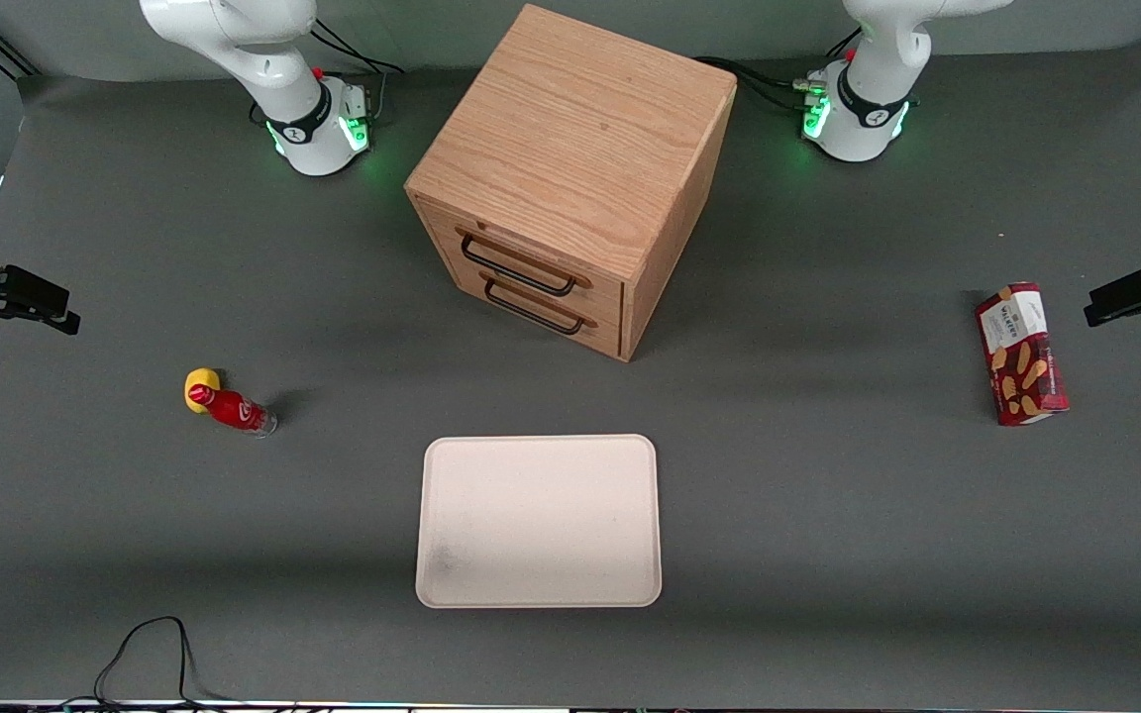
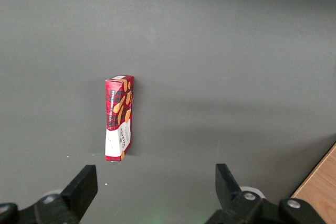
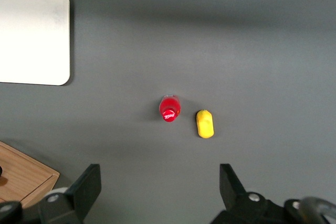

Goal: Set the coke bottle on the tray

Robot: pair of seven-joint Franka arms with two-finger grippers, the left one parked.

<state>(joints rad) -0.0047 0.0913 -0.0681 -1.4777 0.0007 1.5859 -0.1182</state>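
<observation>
The coke bottle [image 1: 231,408], with red cap, red label and clear base, stands upright on the grey table toward the working arm's end. In the right wrist view I see it from above [image 3: 169,109]. The cream-pink tray [image 1: 538,520] lies flat near the table's front edge, well apart from the bottle; one end of it shows in the right wrist view [image 3: 31,35]. My right gripper [image 3: 159,167] is open and empty, high above the table, with the bottle under it a little ahead of the fingertips. It shows in the front view.
A yellow lemon-like lump [image 1: 202,378] [image 3: 205,124] lies right beside the bottle, farther from the front camera. A wooden two-drawer cabinet [image 1: 570,178] stands mid-table. A red biscuit box [image 1: 1021,354] [image 2: 119,117] lies toward the parked arm's end. A black cable [image 1: 145,644] lies at the front edge.
</observation>
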